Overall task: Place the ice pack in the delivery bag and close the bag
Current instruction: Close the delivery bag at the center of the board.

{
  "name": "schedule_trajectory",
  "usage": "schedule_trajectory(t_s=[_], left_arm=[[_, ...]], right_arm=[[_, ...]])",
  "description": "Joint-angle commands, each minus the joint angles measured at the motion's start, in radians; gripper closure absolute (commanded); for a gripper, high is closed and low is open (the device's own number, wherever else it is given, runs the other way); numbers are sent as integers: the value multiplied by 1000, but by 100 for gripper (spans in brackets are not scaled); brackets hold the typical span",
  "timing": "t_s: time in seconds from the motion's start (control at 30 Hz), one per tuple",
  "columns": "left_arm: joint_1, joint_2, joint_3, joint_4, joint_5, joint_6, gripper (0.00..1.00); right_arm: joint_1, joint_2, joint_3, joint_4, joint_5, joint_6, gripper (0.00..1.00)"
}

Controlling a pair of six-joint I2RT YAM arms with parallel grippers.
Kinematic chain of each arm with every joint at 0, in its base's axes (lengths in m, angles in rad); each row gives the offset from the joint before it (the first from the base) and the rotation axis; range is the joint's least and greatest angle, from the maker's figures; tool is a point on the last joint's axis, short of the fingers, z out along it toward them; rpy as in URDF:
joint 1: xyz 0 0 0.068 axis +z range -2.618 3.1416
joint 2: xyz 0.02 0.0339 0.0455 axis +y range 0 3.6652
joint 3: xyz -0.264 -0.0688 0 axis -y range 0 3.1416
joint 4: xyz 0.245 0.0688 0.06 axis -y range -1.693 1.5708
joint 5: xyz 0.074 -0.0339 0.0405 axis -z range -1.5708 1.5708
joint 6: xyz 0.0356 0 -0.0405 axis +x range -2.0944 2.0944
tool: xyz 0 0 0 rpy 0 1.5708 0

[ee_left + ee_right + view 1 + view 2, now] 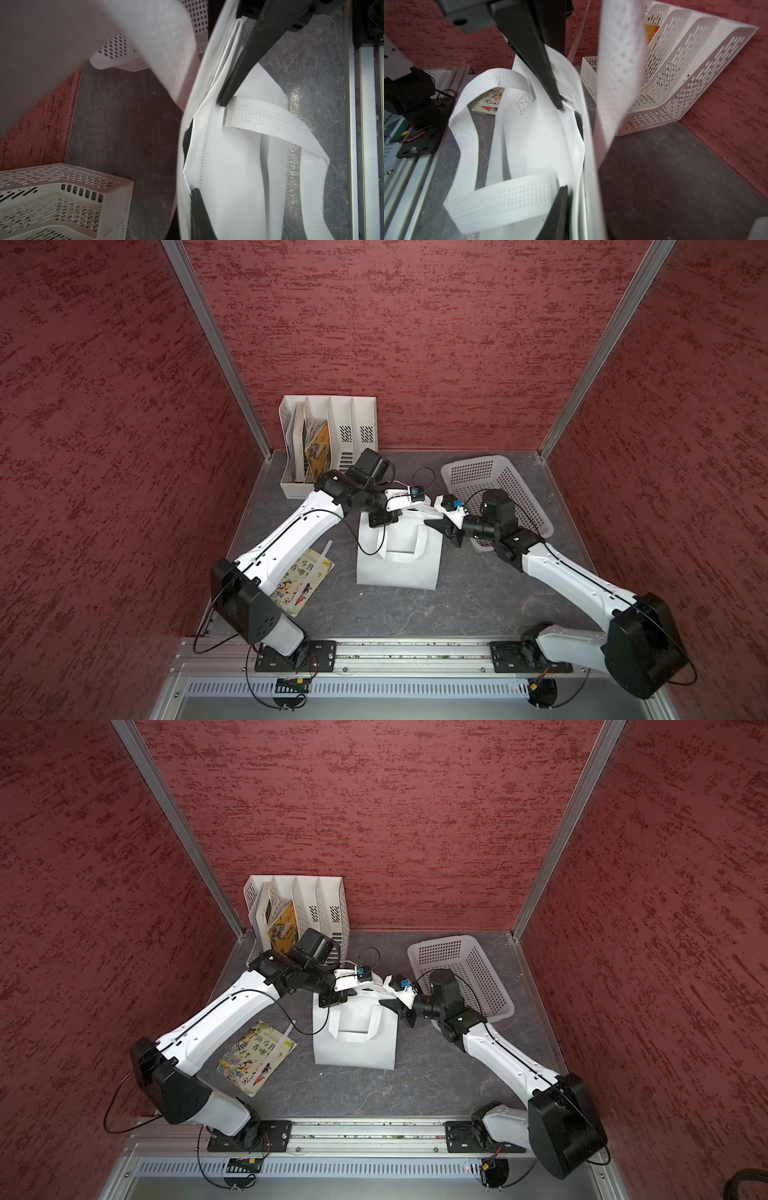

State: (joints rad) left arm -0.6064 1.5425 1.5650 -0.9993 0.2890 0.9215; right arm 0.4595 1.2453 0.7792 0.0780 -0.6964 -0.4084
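Delivery bag [399,568] stands mid-table, its top rim pinched in the closed left gripper [384,519] toward the left side. Right gripper [434,526], jaws narrowly apart, touches the rim's right end. Beyond: white perforated basket [511,485] far right, file rack [357,427] far left, picture book [305,583] near left.

One bag [399,568], one basket [513,483], one rack [362,418].
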Motion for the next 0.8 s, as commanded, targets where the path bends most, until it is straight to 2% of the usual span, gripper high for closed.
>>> schedule_trajectory(t_s=[0.0, 0.2, 0.37, 0.43, 0.6, 0.67, 0.77], left_arm=[[-7, -5, -9, -31, 37, 26, 100], [-7, 6, 10, -50, 48, 27, 100], [-7, -6, 7, -53, 47, 19, 100], [-7, -11, 2, -53, 47, 10, 95], [0, -36, -3, -65, 96, -19, 71], [19, -46, 6, -80, 163, -49, 53], [71, -43, 42, -106, 324, -155, 26]], right_arm=[[3, -1, 22, 13, -23, 3, 64], [4, 29, 73, 28, -57, 13, 65], [5, 42, 87, -13, -62, -23, 89], [5, 35, 76, -21, -51, -40, 98], [7, -1, 23, 2, -19, -72, 100], [8, -21, -12, 41, -6, -81, 100], [8, -40, -44, 61, -3, -113, 100]])
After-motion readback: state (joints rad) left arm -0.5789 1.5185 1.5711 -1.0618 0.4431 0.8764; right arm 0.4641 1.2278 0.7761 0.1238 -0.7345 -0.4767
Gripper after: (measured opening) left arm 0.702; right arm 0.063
